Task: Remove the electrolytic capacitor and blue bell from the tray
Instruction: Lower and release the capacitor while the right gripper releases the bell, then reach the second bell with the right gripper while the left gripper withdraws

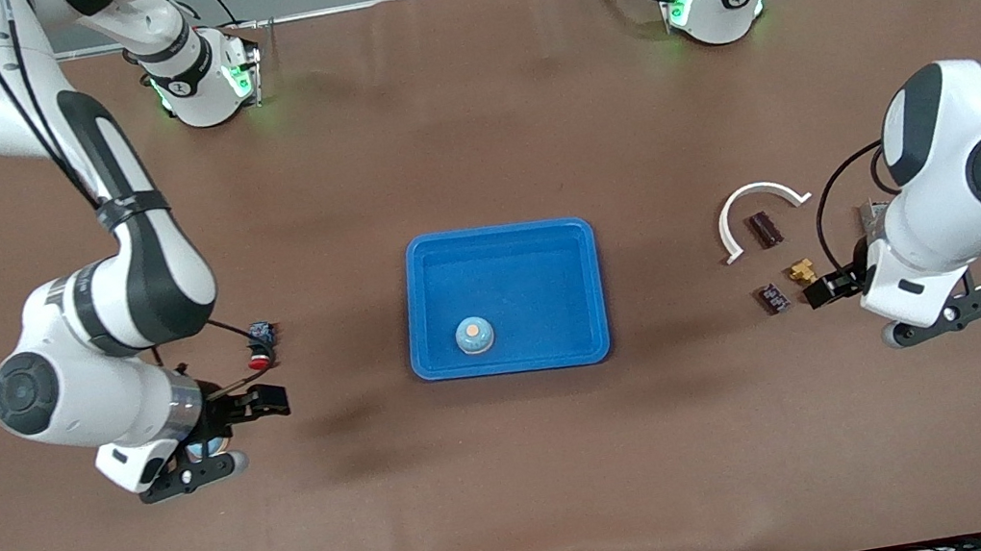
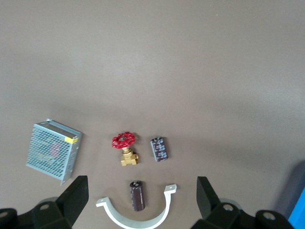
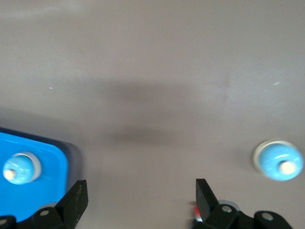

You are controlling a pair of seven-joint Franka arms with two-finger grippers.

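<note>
The tray (image 1: pixel 498 245) holds only one blue bell (image 1: pixel 473 334); no capacitor lies in it, so the bell remains. A dark cylindrical capacitor (image 1: pixel 766 228) lies on the table toward the left arm's end from the tray. The left gripper (image 1: pixel 944 315) and the right gripper (image 1: pixel 214 443) hover off the tray at their own ends, jaws wide and empty.

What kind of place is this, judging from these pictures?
Most likely a robotics lab set up for recording manipulation. Two white arms are bolted to a table under a brown cover, cables run along its edges, and small test parts lie around a blue tray: a bell, capacitors, a brass valve.
</note>
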